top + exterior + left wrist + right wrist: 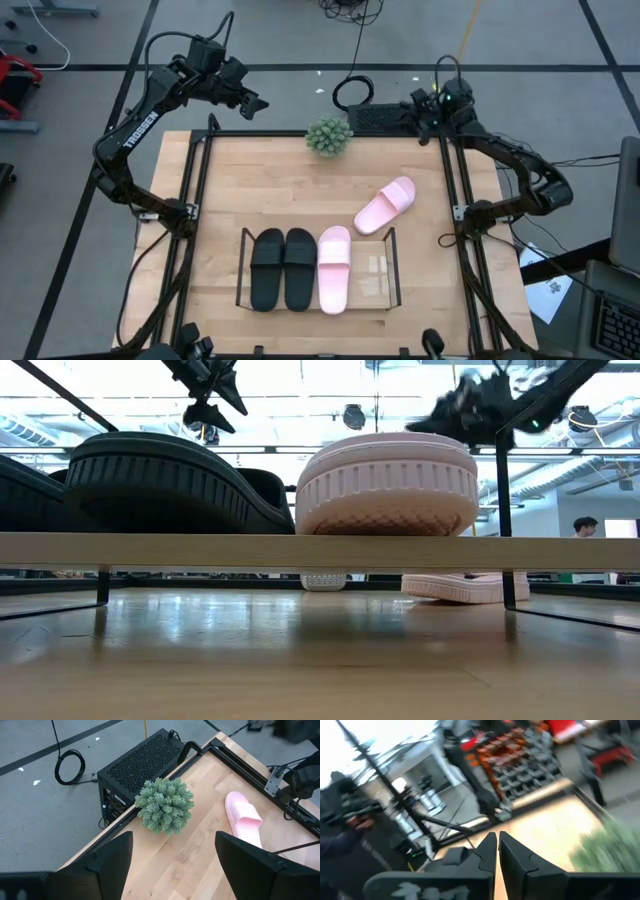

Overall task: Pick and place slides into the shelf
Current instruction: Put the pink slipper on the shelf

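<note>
High view – shelf (392,268): sitting near the table's (260,180) front edge, holding the black pair (283,268) side by side and one pink slide (334,269) touching the right black one; rightmost slot lying bare.
High view – loose pink slide (386,205): lying tilted on the table, just behind the shelf's right back corner.
High view – plant (328,136): sitting at the back edge, mid-table.
High view – left gripper (252,103): hovering past the back left corner.
High view – right gripper (422,112): hanging over the back right corner.
Low view – slides: a black sole (160,480) and pink sole (390,485) resting on the shelf board (320,550); loose pink slide (465,587) lying beyond.
Left wrist view – left fingers (250,862): standing wide apart, empty, facing the plant (165,805) and loose pink slide (243,817).
Right wrist view – right fingers (520,865): pressing together, gripping nothing.
</note>
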